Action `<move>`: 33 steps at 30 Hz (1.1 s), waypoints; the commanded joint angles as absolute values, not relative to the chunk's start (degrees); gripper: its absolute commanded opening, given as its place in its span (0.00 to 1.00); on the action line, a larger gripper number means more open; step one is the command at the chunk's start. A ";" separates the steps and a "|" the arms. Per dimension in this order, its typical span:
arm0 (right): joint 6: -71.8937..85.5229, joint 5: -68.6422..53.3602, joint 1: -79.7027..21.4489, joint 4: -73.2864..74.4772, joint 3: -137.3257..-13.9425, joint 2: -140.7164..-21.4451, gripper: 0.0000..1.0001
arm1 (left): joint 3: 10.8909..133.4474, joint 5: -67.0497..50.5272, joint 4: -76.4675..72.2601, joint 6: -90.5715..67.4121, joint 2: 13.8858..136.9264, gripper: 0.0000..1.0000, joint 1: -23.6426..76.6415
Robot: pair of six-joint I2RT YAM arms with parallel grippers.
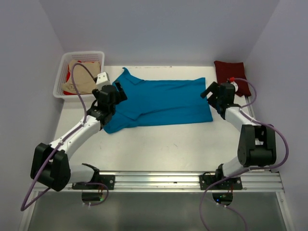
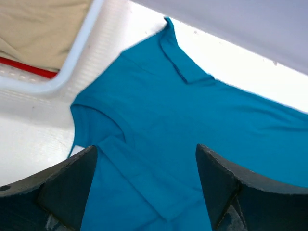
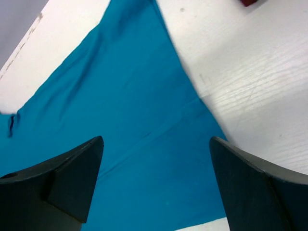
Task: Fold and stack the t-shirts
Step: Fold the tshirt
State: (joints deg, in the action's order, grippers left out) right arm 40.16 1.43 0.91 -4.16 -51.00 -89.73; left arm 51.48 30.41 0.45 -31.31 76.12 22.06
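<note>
Left claw (image 1: 117, 91) gaping, hovering over collar end of teal t-shirt (image 1: 163, 103), right claw (image 1: 211, 94) gaping over its hem, shirt lying on table (image 1: 159, 149)

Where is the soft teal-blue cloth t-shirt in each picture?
Top external: the teal-blue t-shirt lies spread across the middle of the white table.
Left wrist: it fills the centre and right.
Right wrist: it fills the left and centre.
Shared landmark: the white table beneath it.

Four t-shirts: one teal-blue t-shirt (image 1: 163, 101) mid-frame, one maroon t-shirt (image 1: 231, 72) upper right, one beige t-shirt (image 1: 84, 77) and one red t-shirt (image 2: 29, 67) in one white basket (image 1: 82, 53) upper left. Two arms: left arm (image 1: 77, 134), right arm (image 1: 255, 139).
</note>
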 commanded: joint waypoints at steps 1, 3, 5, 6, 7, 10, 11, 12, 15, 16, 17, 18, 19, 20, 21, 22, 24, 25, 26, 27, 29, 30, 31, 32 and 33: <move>36.92 -1.13 -2.54 -4.67 -49.66 -86.49 0.92 | 47.39 22.26 5.00 -34.52 74.01 0.84 22.85; 36.21 -3.93 -3.60 -3.78 -49.22 -87.01 0.37 | 45.36 19.96 4.84 -35.15 73.39 0.48 22.85; 37.17 -5.18 -3.87 -2.21 -48.87 -88.06 0.00 | 41.41 18.20 2.56 -36.56 73.13 0.03 22.85; 37.53 -6.06 -3.95 -1.59 -48.69 -89.20 0.00 | 40.44 17.85 2.29 -36.82 73.39 0.00 22.85; 37.79 -6.67 -4.04 -1.41 -48.34 -89.82 0.00 | 39.12 16.88 1.76 -37.44 73.56 0.00 22.85; 37.97 -6.77 -4.66 -0.53 -48.08 -92.10 0.00 | 37.10 16.87 -1.38 -37.53 75.06 0.00 22.85; 37.97 -6.77 -4.83 -0.35 -48.16 -92.54 0.00 | 36.65 17.31 -2.62 -37.44 75.84 0.00 22.85; 38.14 -6.77 -4.92 -0.18 -48.25 -92.98 0.00 | 36.30 17.66 -3.51 -37.27 76.20 0.00 22.85; 38.06 -6.42 -4.92 2.27 -49.04 -95.09 0.00 | 35.33 18.19 -5.45 -36.91 78.39 0.00 22.76; 38.14 -6.33 -4.92 2.72 -49.30 -95.71 0.00 | 35.16 18.28 -5.80 -36.83 78.83 0.00 22.85; 38.06 -5.81 -4.92 3.16 -49.31 -96.06 0.00 | 35.07 18.28 -6.32 -36.83 79.88 0.00 22.76; 37.97 -5.37 -5.01 3.77 -49.31 -96.15 0.00 | 34.81 18.28 -6.50 -36.83 80.15 0.00 22.76; 37.88 -4.93 -5.01 4.13 -49.22 -96.33 0.00 | 34.72 18.19 -6.68 -37.09 80.42 0.00 22.76; 37.71 -4.23 -5.01 4.65 -49.31 -96.50 0.00 | 34.46 18.02 -6.85 -37.00 80.85 0.00 22.76; 37.44 -3.00 -5.10 6.05 -49.57 -96.59 0.00 | 34.45 18.02 -6.77 -36.91 81.03 0.00 22.76; 37.18 -2.21 -5.01 6.85 -50.01 -96.94 0.00 | 34.28 18.10 -6.51 -36.91 81.21 0.00 22.85; 36.57 -0.28 -5.01 9.39 -50.71 -97.56 0.00 | 34.36 18.37 -5.02 -36.91 81.74 0.00 22.76; 36.48 -0.18 -4.92 9.93 -50.97 -97.73 0.00 | 34.37 18.54 -4.40 -36.83 82.00 0.00 22.76; 36.39 -0.18 -5.01 10.37 -51.06 -97.91 0.00 | 34.37 18.72 -3.52 -36.83 82.52 0.00 22.76; 36.39 0.96 -5.01 10.98 -51.06 -98.17 0.00 | 34.28 19.07 -3.08 -36.74 82.88 0.00 22.76; 36.21 1.84 -5.01 11.51 -51.06 -98.26 0.00 | 34.45 19.86 -1.50 -36.83 84.54 0.00 22.76; 36.12 2.11 -5.01 12.04 -51.15 -98.35 0.00 | 34.71 19.95 -0.97 -36.91 85.16 0.00 22.85; 35.95 3.24 -5.01 12.65 -51.41 -98.44 0.00 | 34.80 20.04 -0.44 -37.35 85.78 0.00 22.76; 35.77 3.69 -5.01 13.09 -51.59 -98.44 0.00 | 34.98 20.04 -0.18 -37.53 87.00 0.00 22.76; 35.51 4.13 -5.01 14.23 -51.94 -98.70 0.00 | 35.24 20.04 2.00 -37.62 87.53 0.00 22.76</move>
State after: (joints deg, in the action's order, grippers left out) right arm 37.65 -1.13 -5.13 8.21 -50.94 -97.17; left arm 34.83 18.72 -1.34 -36.73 85.54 22.70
